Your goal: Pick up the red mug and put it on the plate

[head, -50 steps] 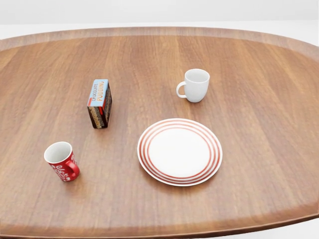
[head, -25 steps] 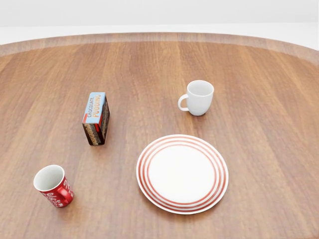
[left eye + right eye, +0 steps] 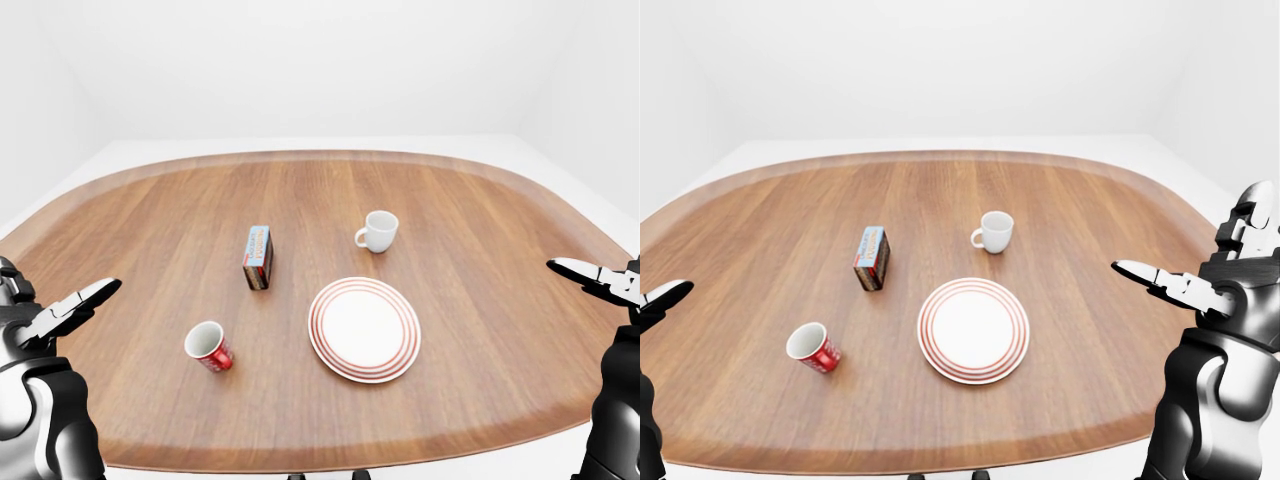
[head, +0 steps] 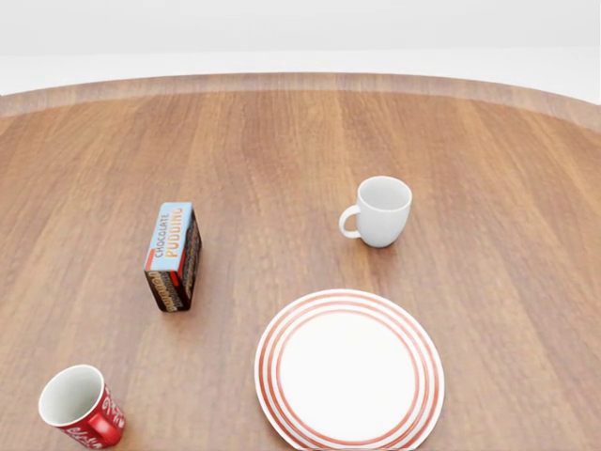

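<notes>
The red mug (image 4: 80, 409) with white lettering stands upright on the wooden table (image 4: 282, 160), at the lower left of the head view. The white plate (image 4: 349, 373) with red rings lies to its right, apart from it. In the left-eye view my left hand (image 3: 70, 308) hovers open at the left edge, well left of the red mug (image 3: 209, 347). My right hand (image 3: 1165, 282) stays open at the right edge of the right-eye view, far right of the plate (image 3: 973, 329). Neither hand holds anything.
A chocolate pudding box (image 4: 173, 256) stands upright above the red mug. A white mug (image 4: 380, 211) stands above the plate. White floor and walls surround the oval table.
The whole head view has shifted: everything on the table slid down and grew larger, so the camera has moved closer. Mug, plate, box and white mug keep their places on the table.
</notes>
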